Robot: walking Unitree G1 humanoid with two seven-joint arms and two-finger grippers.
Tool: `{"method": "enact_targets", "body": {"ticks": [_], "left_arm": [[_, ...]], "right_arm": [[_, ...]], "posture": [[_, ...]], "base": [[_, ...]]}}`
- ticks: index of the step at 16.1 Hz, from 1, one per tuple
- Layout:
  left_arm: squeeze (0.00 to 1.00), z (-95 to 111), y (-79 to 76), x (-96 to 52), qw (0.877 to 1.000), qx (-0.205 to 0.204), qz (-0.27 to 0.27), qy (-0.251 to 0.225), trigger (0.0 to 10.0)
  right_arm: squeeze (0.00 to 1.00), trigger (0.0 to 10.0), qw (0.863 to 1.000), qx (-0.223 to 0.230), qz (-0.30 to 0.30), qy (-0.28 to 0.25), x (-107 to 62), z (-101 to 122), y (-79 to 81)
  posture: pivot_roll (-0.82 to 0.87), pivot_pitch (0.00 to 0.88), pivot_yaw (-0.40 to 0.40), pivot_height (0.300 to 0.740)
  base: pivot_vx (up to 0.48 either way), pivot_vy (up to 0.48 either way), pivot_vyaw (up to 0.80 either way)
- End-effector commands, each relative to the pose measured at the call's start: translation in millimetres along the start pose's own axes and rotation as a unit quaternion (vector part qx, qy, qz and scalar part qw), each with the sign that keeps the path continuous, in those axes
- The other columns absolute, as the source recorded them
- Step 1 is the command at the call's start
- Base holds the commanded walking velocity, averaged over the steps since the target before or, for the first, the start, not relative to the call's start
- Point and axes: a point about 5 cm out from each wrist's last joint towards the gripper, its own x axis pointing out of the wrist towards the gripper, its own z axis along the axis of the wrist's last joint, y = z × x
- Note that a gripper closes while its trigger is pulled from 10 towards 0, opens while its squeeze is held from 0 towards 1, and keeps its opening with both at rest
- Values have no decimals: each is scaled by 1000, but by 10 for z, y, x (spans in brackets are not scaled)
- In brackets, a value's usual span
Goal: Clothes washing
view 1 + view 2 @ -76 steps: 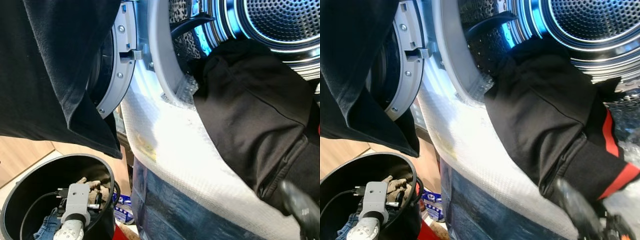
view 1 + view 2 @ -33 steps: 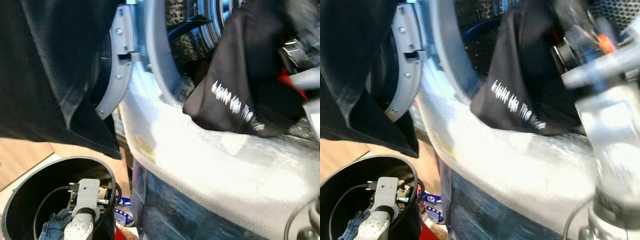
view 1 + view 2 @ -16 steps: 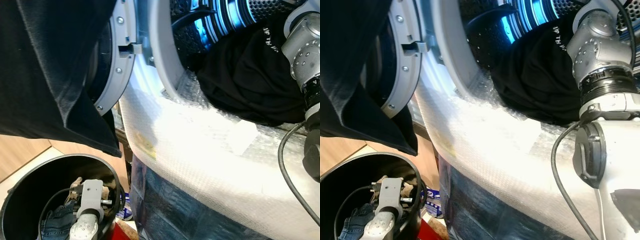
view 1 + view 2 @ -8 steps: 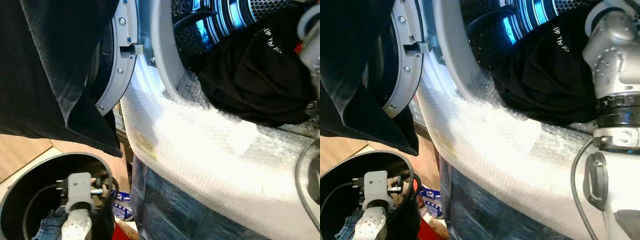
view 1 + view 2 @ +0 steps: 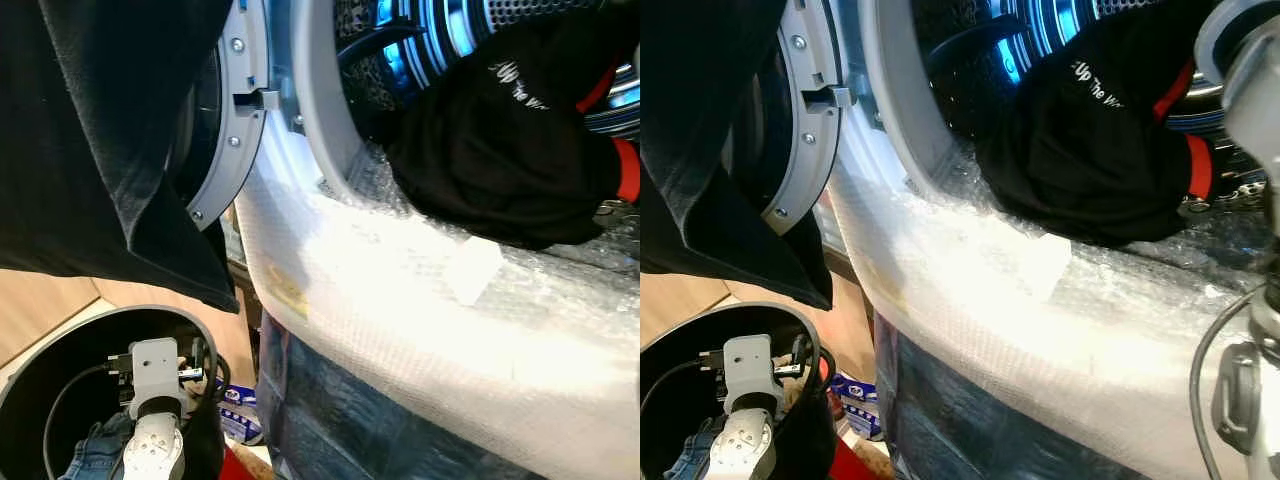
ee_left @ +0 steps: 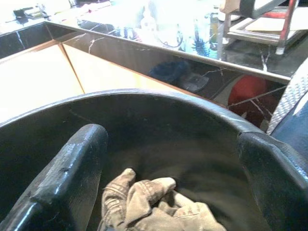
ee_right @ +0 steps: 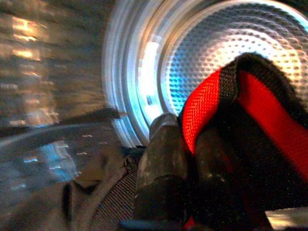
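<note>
Right wrist view says it best: the right gripper [image 7: 190,159] has its jaws pinched shut on the red-striped edge of the black top [image 5: 500,140], pointing straight at the drum [image 7: 226,62]. So loading is partway done, I'd say. The top sits bunched in the drum's mouth, its lower part drooping over the bubble wrap [image 5: 400,300] that covers the washer front just below the opening. It isn't fully in yet, looks like it needs one more shove deeper.

There's more left after that. Down and well to the left of the drum, the black bin [image 5: 60,360] has some jeans [image 5: 90,455] and a tan crumpled cloth [image 6: 149,204] in it. Another dark cloth [image 5: 110,140] is draped over the open door [image 5: 230,120], left of the drum.

Poses: the right arm [image 5: 1250,70] reaches up past the wrapped front with its wrist at the drum's mouth. The left arm hangs low, the left gripper [image 6: 168,159] inside the bin with jaws spread wide, just above the tan cloth, holding nothing.
</note>
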Motion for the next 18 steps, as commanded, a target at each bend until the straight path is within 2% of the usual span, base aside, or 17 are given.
{"method": "enact_targets", "body": {"ticks": [1,2,7,8,9,10,14,16,17,18], "left_arm": [[0,-23,-49,3,1000,-5,-8,5,10000],[0,-23,-60,11,1000,-5,-11,6,10000],[0,-37,-87,13,1000,-6,-18,9,10000],[0,-39,-88,12,1000,-6,-18,9,10000],[0,-42,-87,13,1000,-6,-18,10,10000],[0,-47,-83,8,1000,-5,-16,10,10000],[0,-53,-73,1,1000,-5,-15,11,10000],[0,-56,-70,0,1000,-5,-14,11,10000],[0,-61,-75,2,1000,-5,-15,13,10000],[0,-64,-89,4,1000,-5,-17,14,10000]], "right_arm": [[0,10000,996,-35,82,8,-193,7,110],[0,10000,993,-54,101,21,-258,-74,160],[0,10000,987,-78,135,26,-438,-148,249],[180,10000,987,-78,138,28,-453,-157,251],[949,10000,987,-74,138,26,-460,-163,248],[1000,10000,990,-52,131,16,-442,-148,233],[1000,10000,991,-42,122,18,-432,-147,222],[1000,10000,996,-34,87,15,-397,-156,182],[1000,10000,998,-27,48,23,-290,-204,169],[1000,10000,998,-20,39,33,-213,-260,190]], "posture": [[-216,33,-28,740],[-219,32,-26,740],[-223,35,-26,740],[-223,35,-26,740],[-223,35,-26,740],[-211,33,-34,740],[-210,35,-34,740],[-211,36,-36,740],[-213,36,-35,740],[-225,35,-30,740]], "base": [[0,0,0],[0,0,0],[0,0,0],[0,0,0],[0,0,0],[0,0,0],[0,0,0],[0,0,0],[0,0,0],[0,0,0]]}}
